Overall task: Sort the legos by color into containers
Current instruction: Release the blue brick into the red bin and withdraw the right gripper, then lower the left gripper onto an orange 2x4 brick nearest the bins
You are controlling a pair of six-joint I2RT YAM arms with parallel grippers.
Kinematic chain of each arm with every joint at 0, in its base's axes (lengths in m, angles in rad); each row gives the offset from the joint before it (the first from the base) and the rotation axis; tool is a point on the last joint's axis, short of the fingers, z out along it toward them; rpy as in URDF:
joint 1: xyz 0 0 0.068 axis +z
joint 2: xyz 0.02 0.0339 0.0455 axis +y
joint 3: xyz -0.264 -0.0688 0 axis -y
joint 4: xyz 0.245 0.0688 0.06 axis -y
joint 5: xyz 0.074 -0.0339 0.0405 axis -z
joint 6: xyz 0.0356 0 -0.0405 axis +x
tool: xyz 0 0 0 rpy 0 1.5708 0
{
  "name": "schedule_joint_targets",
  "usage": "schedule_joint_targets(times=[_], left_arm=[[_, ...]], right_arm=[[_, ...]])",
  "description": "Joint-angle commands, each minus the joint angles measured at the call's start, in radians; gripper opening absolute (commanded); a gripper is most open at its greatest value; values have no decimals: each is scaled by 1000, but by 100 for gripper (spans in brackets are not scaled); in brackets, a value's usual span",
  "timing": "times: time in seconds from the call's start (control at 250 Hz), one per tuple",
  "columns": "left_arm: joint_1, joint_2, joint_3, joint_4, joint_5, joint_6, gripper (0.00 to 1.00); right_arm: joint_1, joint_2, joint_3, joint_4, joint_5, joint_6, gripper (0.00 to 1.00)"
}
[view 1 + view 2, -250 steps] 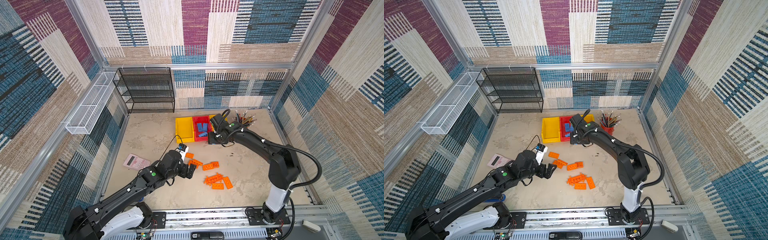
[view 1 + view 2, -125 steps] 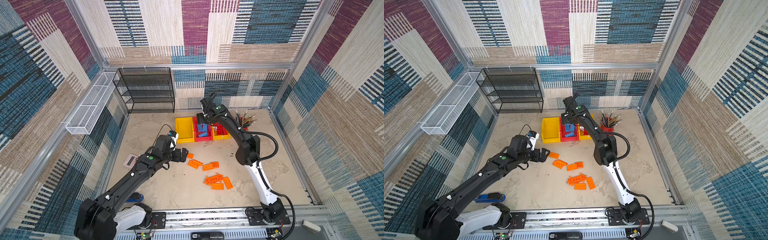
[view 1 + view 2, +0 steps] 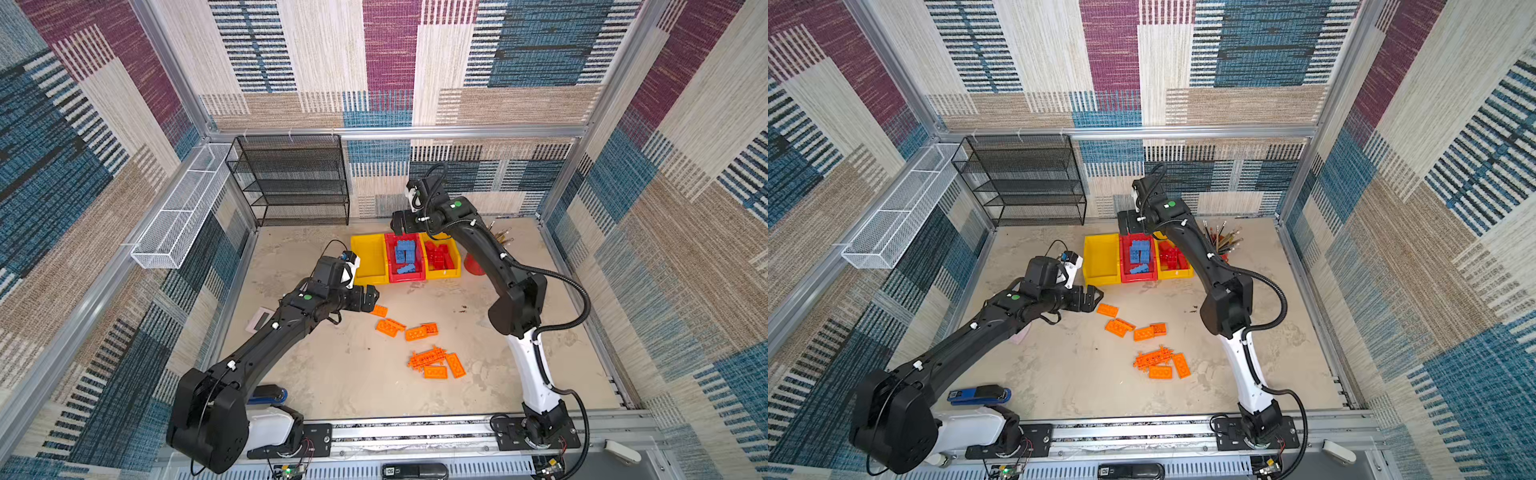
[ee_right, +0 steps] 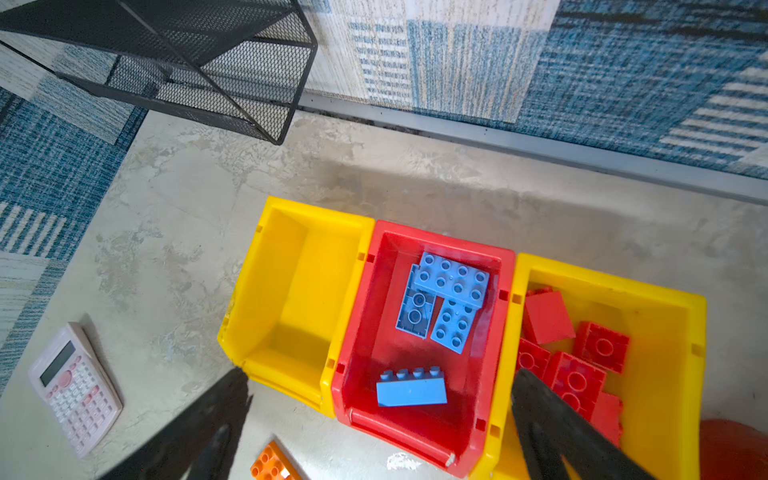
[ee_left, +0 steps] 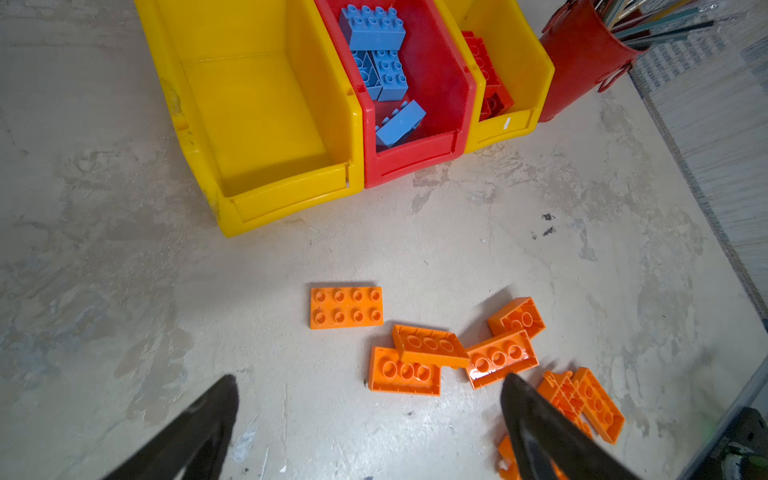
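Note:
Several orange legos (image 3: 419, 332) lie loose on the table, among them a toothed plate (image 3: 428, 357). My left gripper (image 3: 371, 296) hangs open just left of the nearest orange brick (image 5: 345, 307), holding nothing, and in the left wrist view the left gripper (image 5: 369, 378) has its jaws wide apart. Three containers stand in a row. The left yellow bin (image 3: 368, 257) is empty, the red bin (image 4: 374, 332) holds blue legos (image 4: 411, 388), and the right yellow bin (image 3: 442, 273) holds red legos (image 4: 575, 378). My right gripper (image 3: 397, 222) hovers open above the red bin's far end.
A black wire rack (image 3: 299, 183) stands at the back left and a white mesh basket (image 3: 183, 208) hangs on the left wall. A pink calculator (image 4: 75, 386) lies left of the bins. A red pencil cup (image 5: 582, 58) stands right of them. A blue stapler (image 3: 980, 395) lies near the front.
My right gripper rose from the bins' front to above the red bin's far end and its jaws spread wide. My left gripper shifted away from the front, closer to the bins.

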Motion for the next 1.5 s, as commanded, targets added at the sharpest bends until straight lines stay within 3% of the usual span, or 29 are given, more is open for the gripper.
schedule_joint_targets(times=[0.0, 0.228, 0.388, 0.532, 0.784, 1.2, 1.496], left_arm=[[-5, 3, -10, 29, 45, -55, 99], [-121, -32, -97, 28, -1, -126, 98], [-279, -5, -118, 9, -79, -177, 98], [-359, 56, -104, 19, -108, -229, 98], [-377, 157, 11, -64, -167, -218, 98], [-363, 274, 123, -135, -184, -233, 98], [-213, 270, 86, -114, -141, -321, 98]], right_arm=[[3, -96, -140, -30, 49, 0, 99], [3, -525, -795, 188, 5, 61, 99], [3, -777, -1114, 222, 5, 126, 99], [3, -966, -1291, 209, 12, 171, 99], [3, -1121, -1378, 167, 49, 194, 99], [2, -1139, -1376, 164, 97, 198, 99], [2, -1095, -1364, 175, 106, 196, 99]])
